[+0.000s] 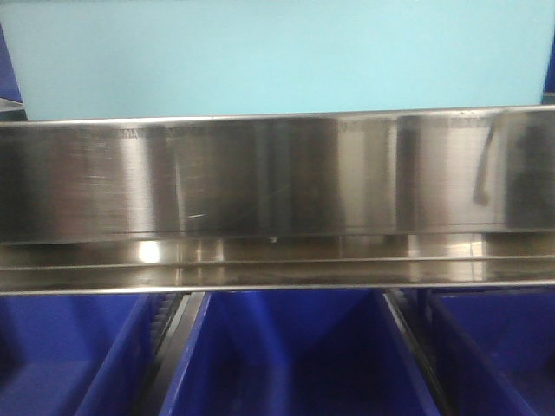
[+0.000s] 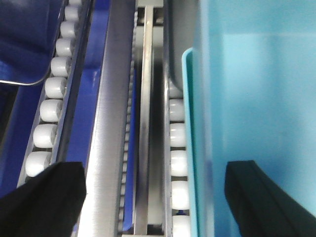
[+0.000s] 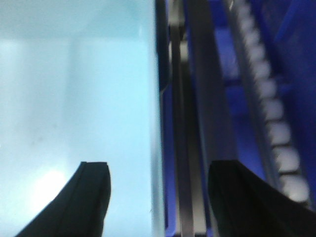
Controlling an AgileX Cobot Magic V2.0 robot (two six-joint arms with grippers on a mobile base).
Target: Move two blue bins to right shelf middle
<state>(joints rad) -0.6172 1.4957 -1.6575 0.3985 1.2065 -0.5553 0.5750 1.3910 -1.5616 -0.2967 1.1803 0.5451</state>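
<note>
Front view: one pale blue bin (image 1: 277,56) fills the far upper field, seated on a level behind a brushed steel shelf rail (image 1: 277,173); dark blue bins (image 1: 286,355) stand side by side on the level below, near the camera. A second pale bin is not visible in any view.

Left wrist view: the left gripper (image 2: 155,168) stands wide, its two black fingers well apart and astride the bin's left wall (image 2: 187,123); one finger lies inside the tub, the other outside over the steel rail and the white rollers (image 2: 49,111). Whether either pad touches the plastic cannot be told.

Right wrist view: the right gripper (image 3: 160,167) is likewise spread wide across the opposite wall of the same bin (image 3: 74,98); the frame is blurred; rollers (image 3: 276,133) run along the right.

Handling, as judged: the tub appears empty, hence probably light; the walls are smooth, plain and thin, so likely slippery and somewhat flexible under a pinch; the thicker rim is the stiffest part and the sensible place to take hold, one claw on each side wall just under it, closing evenly so the bin lifts level. The roller track suggests it may slide freely if nudged.

Markings: no brand, label or legible writing appears on the bin, the rail or the dark bins.
</note>
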